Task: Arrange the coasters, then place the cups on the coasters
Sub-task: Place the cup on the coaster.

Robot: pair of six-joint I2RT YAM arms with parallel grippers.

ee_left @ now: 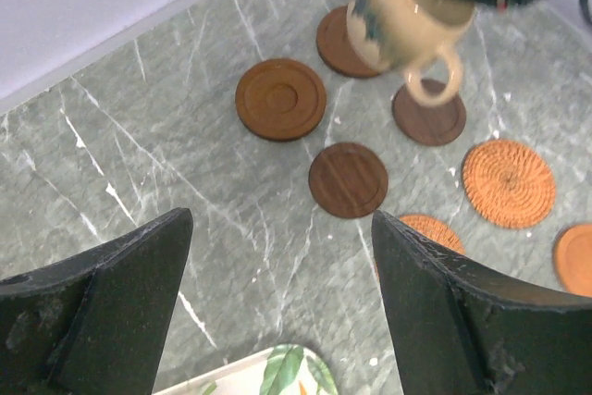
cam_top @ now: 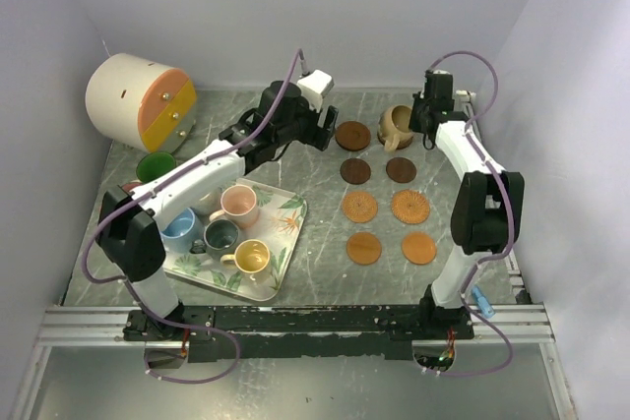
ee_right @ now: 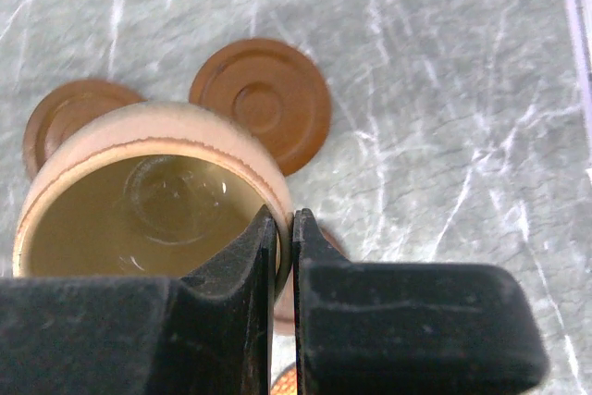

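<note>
The right gripper [ee_right: 282, 228] is pinching the rim of the tan cup [ee_right: 139, 191], which is hanging tilted just below its fingers. The far coaster [ee_left: 331, 39] is lying beneath the cup, partly hidden. The left gripper [ee_left: 280, 224] is standing wide apart and empty.

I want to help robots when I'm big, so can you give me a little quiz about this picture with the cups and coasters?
1. True or false: the left pincer is holding a cup.
2. Which cup does the right pincer grip? A green, B tan, C dark grey.
3. Fill in: the pink cup stands on the leaf-print ____.
Key: 1 false, its jaws are wide open and empty. 2 B, the tan cup, pinched by its rim. 3 tray.
</note>
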